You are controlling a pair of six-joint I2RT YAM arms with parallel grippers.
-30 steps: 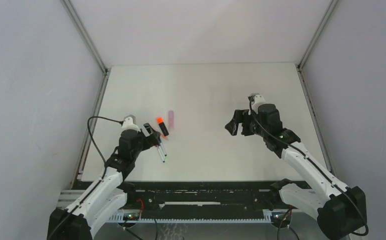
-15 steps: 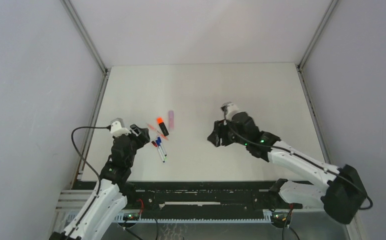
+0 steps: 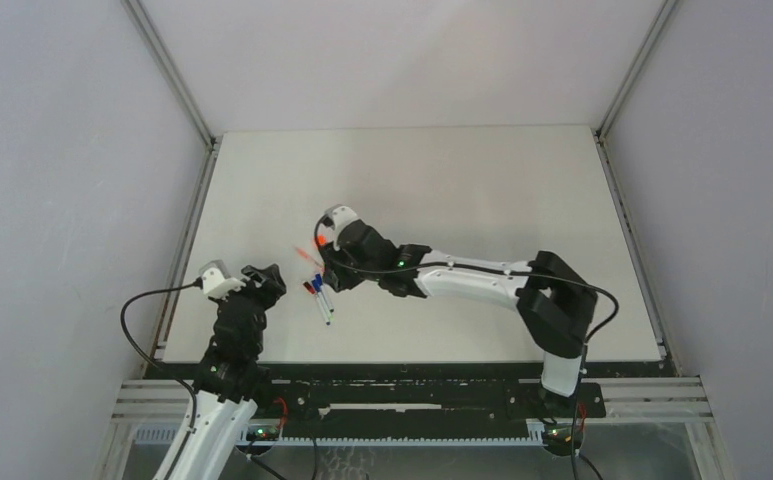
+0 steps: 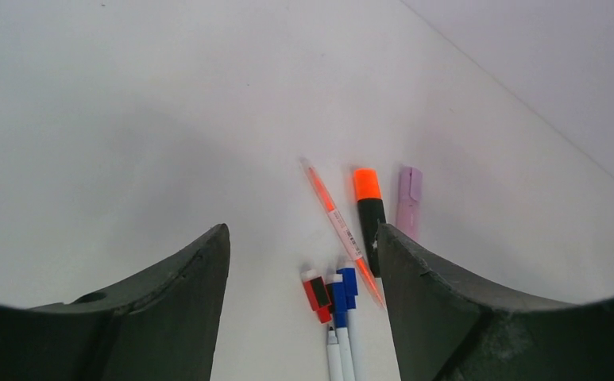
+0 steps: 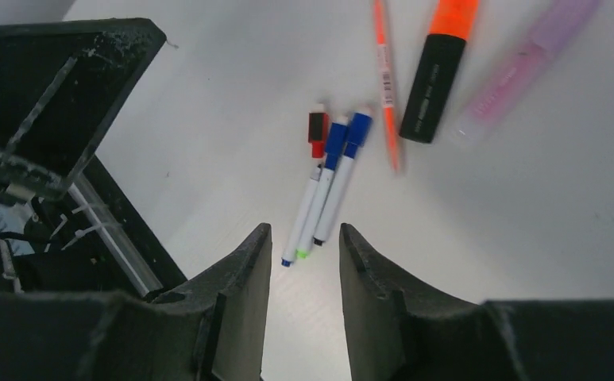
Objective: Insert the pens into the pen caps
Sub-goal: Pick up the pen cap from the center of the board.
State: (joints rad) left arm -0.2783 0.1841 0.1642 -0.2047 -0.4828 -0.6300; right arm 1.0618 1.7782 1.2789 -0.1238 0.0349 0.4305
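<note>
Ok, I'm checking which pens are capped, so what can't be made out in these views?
Top view: the right gripper hides the lilac highlighter and most of the black highlighter; the white pens' caps are too small to judge.
Left wrist: the white pens run off the bottom edge; the left gripper hides both highlighters' lower ends.
Right wrist: the top edge cuts off both highlighters' tops.

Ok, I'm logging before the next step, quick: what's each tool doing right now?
Left tool: open wide, holding nothing.
Right tool: open only narrowly, holding nothing.
</note>
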